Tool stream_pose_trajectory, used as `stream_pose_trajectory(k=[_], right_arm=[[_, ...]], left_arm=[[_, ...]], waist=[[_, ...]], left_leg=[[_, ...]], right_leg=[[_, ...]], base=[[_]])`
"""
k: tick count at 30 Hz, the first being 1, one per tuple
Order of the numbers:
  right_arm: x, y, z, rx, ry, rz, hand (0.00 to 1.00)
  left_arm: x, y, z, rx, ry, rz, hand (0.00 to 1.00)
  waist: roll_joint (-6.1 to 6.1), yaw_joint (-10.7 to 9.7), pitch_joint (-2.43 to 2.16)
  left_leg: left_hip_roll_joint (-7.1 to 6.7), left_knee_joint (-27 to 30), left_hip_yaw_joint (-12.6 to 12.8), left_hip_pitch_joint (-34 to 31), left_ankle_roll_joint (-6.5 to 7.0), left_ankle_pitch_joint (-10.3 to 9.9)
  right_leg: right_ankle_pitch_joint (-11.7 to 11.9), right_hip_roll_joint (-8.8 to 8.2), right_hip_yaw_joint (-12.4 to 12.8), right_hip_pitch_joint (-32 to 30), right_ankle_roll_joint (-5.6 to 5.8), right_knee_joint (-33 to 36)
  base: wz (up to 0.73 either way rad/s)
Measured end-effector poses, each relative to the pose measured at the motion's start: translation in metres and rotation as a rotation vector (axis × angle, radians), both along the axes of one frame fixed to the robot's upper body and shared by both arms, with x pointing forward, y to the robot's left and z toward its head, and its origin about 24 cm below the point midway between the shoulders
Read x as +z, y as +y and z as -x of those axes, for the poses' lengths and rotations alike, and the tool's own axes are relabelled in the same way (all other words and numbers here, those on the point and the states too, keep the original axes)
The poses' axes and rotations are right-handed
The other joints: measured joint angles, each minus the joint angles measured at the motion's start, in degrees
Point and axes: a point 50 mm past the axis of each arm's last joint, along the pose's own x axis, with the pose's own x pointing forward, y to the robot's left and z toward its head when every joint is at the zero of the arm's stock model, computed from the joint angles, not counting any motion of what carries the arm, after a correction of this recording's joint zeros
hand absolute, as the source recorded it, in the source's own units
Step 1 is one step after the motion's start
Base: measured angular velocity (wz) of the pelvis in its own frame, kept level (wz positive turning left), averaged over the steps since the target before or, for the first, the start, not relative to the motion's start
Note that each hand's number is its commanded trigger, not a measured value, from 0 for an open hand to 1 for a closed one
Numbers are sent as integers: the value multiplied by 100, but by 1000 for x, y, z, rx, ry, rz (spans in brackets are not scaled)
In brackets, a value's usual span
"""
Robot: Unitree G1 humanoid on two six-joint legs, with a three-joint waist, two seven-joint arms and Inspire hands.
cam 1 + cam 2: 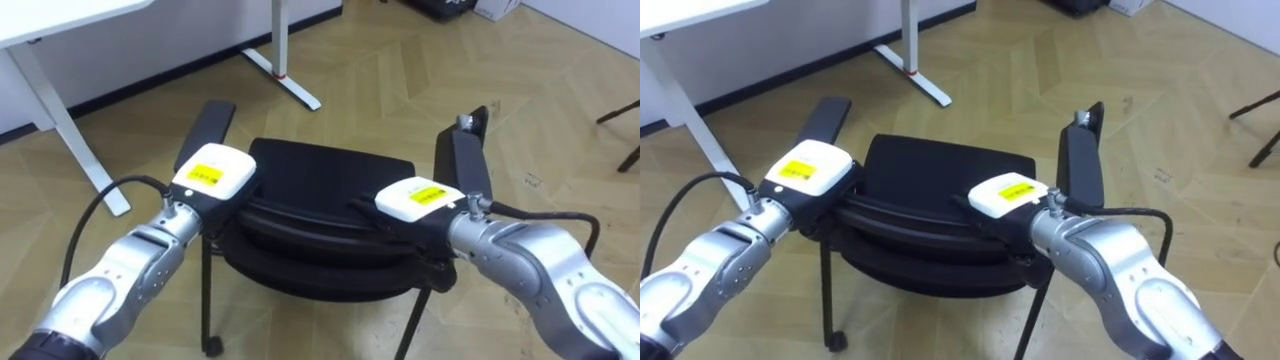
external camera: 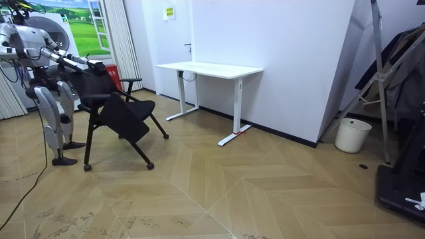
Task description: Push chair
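Note:
A black chair (image 1: 330, 165) with two armrests and thin metal legs stands right in front of me, its seat facing away. My left hand (image 1: 212, 175) lies on the left end of the backrest's top rail (image 1: 300, 225), and my right hand (image 1: 420, 198) lies on its right end. Both hands are dark underneath and merge with the dark rail. In the room view I stand behind the chair (image 2: 123, 113) at the room view's left, both arms stretched forward to its back, and the chair stands upright.
A white desk (image 2: 209, 68) on white legs (image 1: 283, 60) stands ahead by the wall, beyond the chair. A white bin (image 2: 352, 135) stands farther along the wall. Dark stand legs (image 1: 625, 130) show at the right edge. Wooden floor lies between chair and desk.

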Motion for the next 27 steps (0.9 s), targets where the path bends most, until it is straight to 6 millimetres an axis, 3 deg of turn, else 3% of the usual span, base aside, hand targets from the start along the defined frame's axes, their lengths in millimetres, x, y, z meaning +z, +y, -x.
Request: stream_pose_trajectory(k=[3, 6, 16, 21, 27], right_arm=[[0, 1, 0, 4, 3, -9, 0], [0, 1, 1, 10, 4, -11, 100], [-7, -1, -5, -62, -5, -77, 100], [-13, -4, -6, -83, -3, -105, 100], [-18, -6, -7, -74, -27, -118, 100]], left_arm=[[0, -1, 0, -4, -2, 1, 100], [-1, -2, 1, -9, -7, 3, 100], [-8, -13, 7, -37, -8, 29, 100], [-9, -16, 8, -42, -3, 39, 100], [-10, -16, 9, -41, 4, 39, 100]], waist=[[7, 3, -2], [13, 9, -3], [108, 25, -17], [201, 35, 32], [205, 32, 33]], left_leg=[[0, 0, -37, -8, 0, 0], [2, 1, -65, -11, 0, 0], [-2, 16, -156, 11, 0, 0], [-3, 25, -254, 1, 0, 0], [-16, 24, -283, -14, -1, 0]], right_leg=[[0, 0, -17, 0, 0, 0], [0, 0, -42, 5, -1, 1], [0, -31, -198, 141, 0, -76], [0, -42, -287, 191, 0, -95], [0, -55, -313, 193, -1, -82]], base=[[1], [3], [6], [11], [1]])
